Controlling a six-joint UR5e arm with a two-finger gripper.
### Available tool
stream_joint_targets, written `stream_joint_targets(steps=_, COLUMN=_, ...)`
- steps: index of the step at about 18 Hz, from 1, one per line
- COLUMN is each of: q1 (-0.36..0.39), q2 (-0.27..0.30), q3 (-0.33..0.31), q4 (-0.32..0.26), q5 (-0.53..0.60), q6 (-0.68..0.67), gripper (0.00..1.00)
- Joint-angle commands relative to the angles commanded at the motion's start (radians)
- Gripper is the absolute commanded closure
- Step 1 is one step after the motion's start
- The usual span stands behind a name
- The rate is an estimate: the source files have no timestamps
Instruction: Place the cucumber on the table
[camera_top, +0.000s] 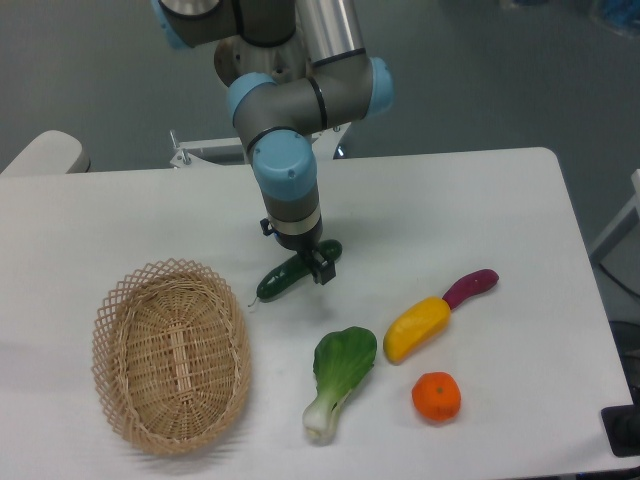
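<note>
The dark green cucumber (284, 279) lies slanted on the white table (480, 200), just right of the basket, with its thin stem tip pointing lower left. My gripper (310, 258) points straight down over the cucumber's upper right half and hides its middle. One black fingertip (322, 271) shows on the cucumber's near side, close against it. The other finger is hidden behind the wrist, so the jaw opening does not show. The cucumber's left end looks to be resting on the tabletop.
An oval wicker basket (170, 352) stands at the front left. A bok choy (338, 378), a yellow vegetable (417, 328), a purple eggplant (470, 286) and an orange (436, 396) lie to the front right of the gripper.
</note>
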Motion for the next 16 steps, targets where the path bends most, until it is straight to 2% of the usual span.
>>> stream_joint_targets(steps=2, q1=0.002, q2=0.003, q3=0.038, q4=-0.005, q5=-0.003, q6=-0.02, gripper=0.0)
stream_joint_targets(steps=4, q1=0.011, q2=0.003, q3=0.087, q4=-0.034, q5=-0.005, q6=-0.075, gripper=0.0)
stream_joint_targets(steps=6, q1=0.023, q2=0.003, q3=0.147, q4=-0.066, q5=-0.003, q6=-0.074, gripper=0.0)
stream_joint_targets(steps=10, q1=0.093, q2=-0.009, q3=0.274, q4=-0.133, q5=-0.032, q6=-0.066, gripper=0.0)
stream_joint_targets(steps=11, q1=0.115, q2=-0.012, q3=0.311, q4=-0.159, q5=-0.034, q6=-0.048, gripper=0.0)
stream_joint_targets(steps=14, q1=0.201, q2=-0.031, q3=0.397, q4=-0.238, q5=-0.058, q6=0.131, gripper=0.0)
stream_joint_targets(steps=16, q1=0.256, q2=-0.04, q3=0.426, q4=-0.241, q5=-0.071, q6=0.225, gripper=0.0)
